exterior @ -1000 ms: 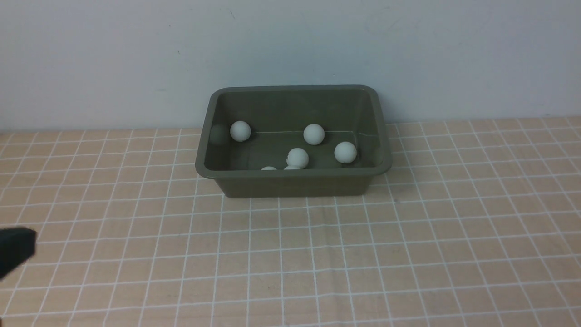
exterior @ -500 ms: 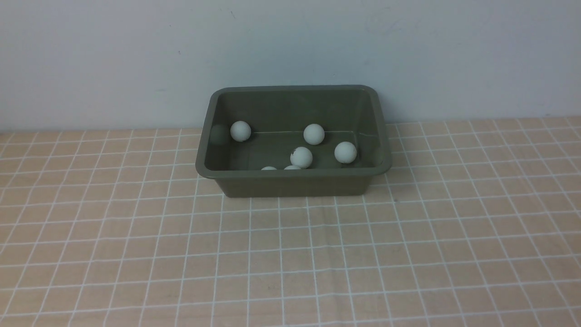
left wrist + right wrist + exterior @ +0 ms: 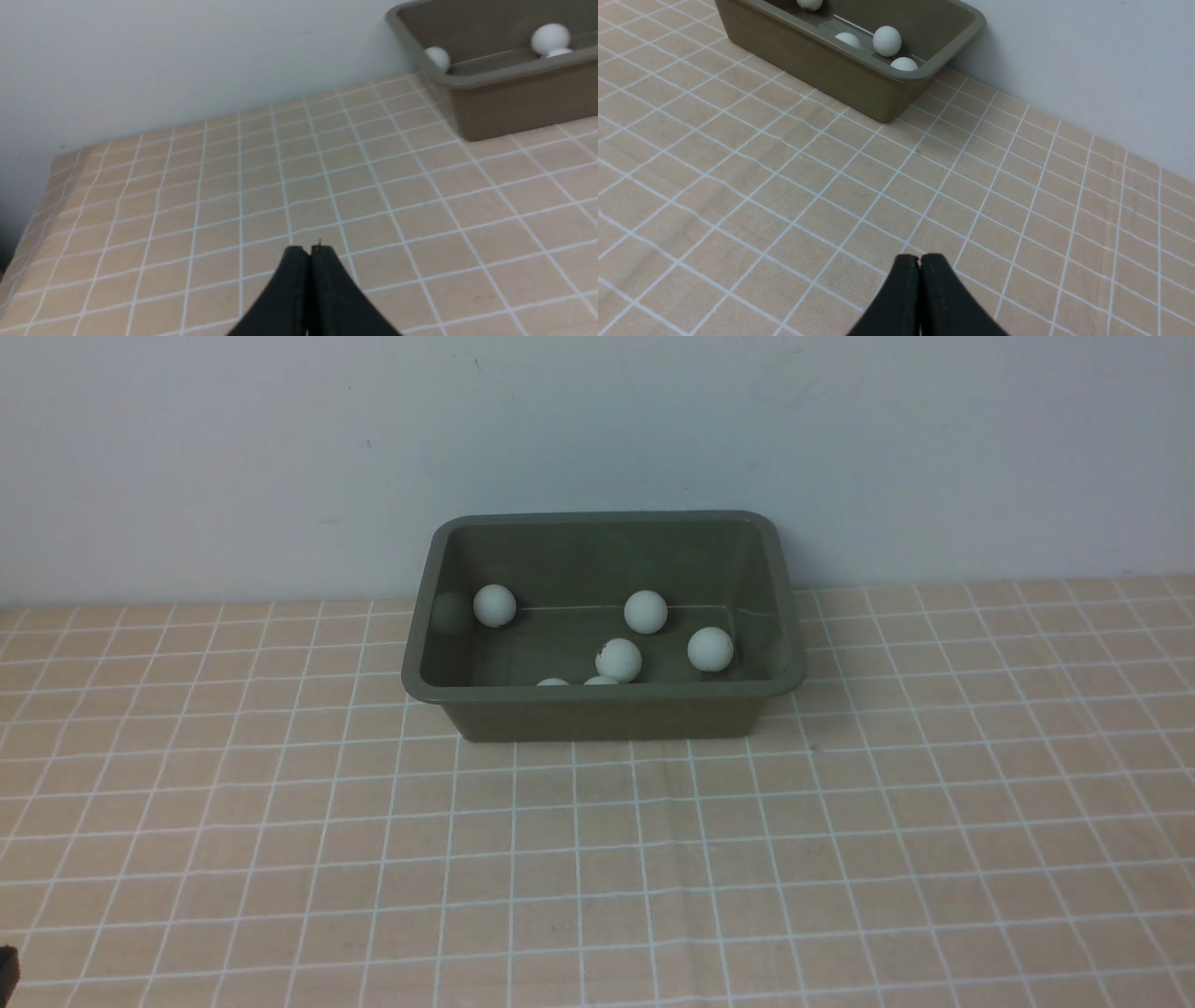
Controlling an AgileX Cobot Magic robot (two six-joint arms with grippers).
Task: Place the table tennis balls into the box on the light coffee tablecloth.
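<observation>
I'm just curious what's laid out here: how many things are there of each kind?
White table tennis balls: 6, all in the box
Olive-green box: 1
Checked tablecloth: 1
Total: 8

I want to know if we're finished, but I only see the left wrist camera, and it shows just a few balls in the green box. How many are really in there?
Observer: The front view shows six table tennis balls inside the box; two only peek over its near rim.
Operator: Is any ball lying out on the cloth?
Observer: None shows on the light coffee tablecloth in the front view or the right wrist view.
Operator: What's the other gripper doing?
Observer: The right gripper is shut, holding nothing, over bare cloth away from the box.
</observation>
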